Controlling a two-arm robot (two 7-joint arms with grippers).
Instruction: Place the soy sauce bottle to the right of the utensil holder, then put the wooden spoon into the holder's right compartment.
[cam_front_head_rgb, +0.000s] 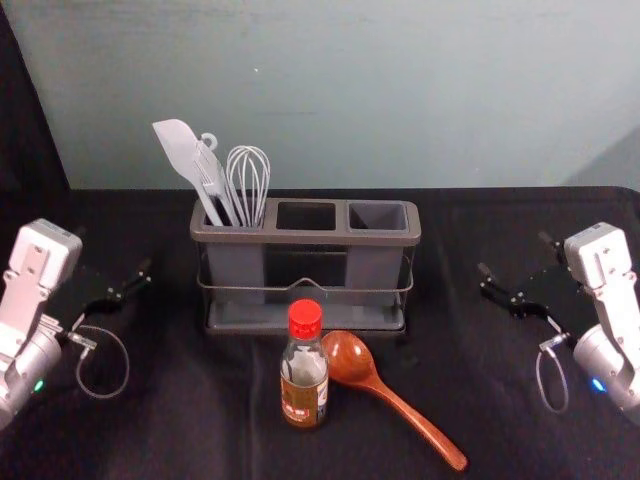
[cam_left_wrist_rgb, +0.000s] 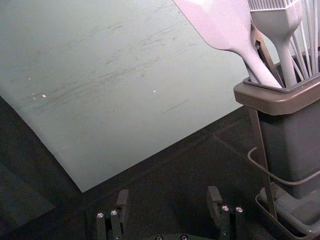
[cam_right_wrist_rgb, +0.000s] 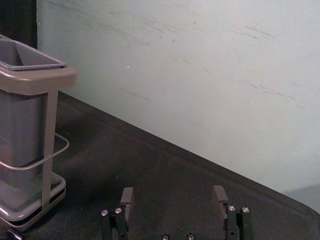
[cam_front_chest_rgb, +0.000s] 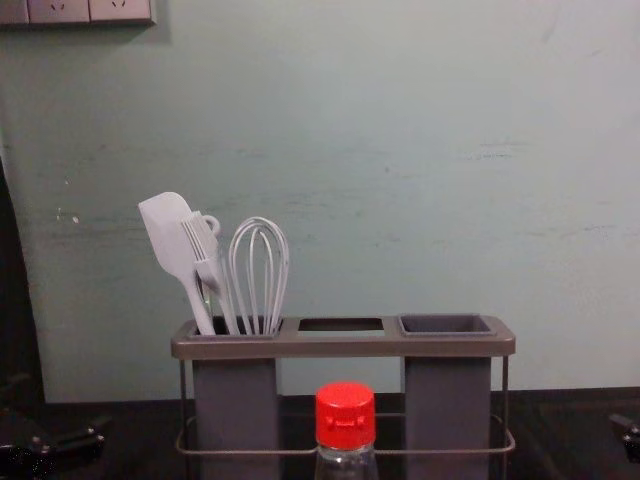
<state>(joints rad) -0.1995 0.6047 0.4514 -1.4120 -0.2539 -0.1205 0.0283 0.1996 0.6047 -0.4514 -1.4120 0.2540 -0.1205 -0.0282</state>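
From where I'm standing, the soy sauce bottle (cam_front_head_rgb: 305, 385) is upright on the black-covered bench (cam_front_head_rgb: 190, 420), low in the middle of the head view, its red cap (cam_front_head_rgb: 305, 317) on, right in front of the utensil holder (cam_front_head_rgb: 320, 238). The wooden spoon (cam_front_head_rgb: 376, 384) lies just to its right, bowl up near the bottle and handle slanting off to the lower right; whether those two touch, I can't tell from here.

The holder stands mid-frame. In its left compartment lean a pale spatula (cam_front_head_rgb: 180, 150), a brush (cam_front_chest_rgb: 203, 240) and a whisk (cam_front_head_rgb: 248, 180); the right compartment (cam_front_head_rgb: 375, 265) is open at the top.

The left gripper (cam_front_head_rgb: 113, 252) hangs at the left side of the head view, and its wrist view shows the jaws spread wide. The right gripper (cam_front_head_rgb: 515, 255) hangs at the right side, its jaws wide apart too. Both are well apart from bottle and spoon. Up in the chest view's upper left corner there's a socket panel (cam_front_chest_rgb: 90, 10) on the wall (cam_front_chest_rgb: 400, 150).
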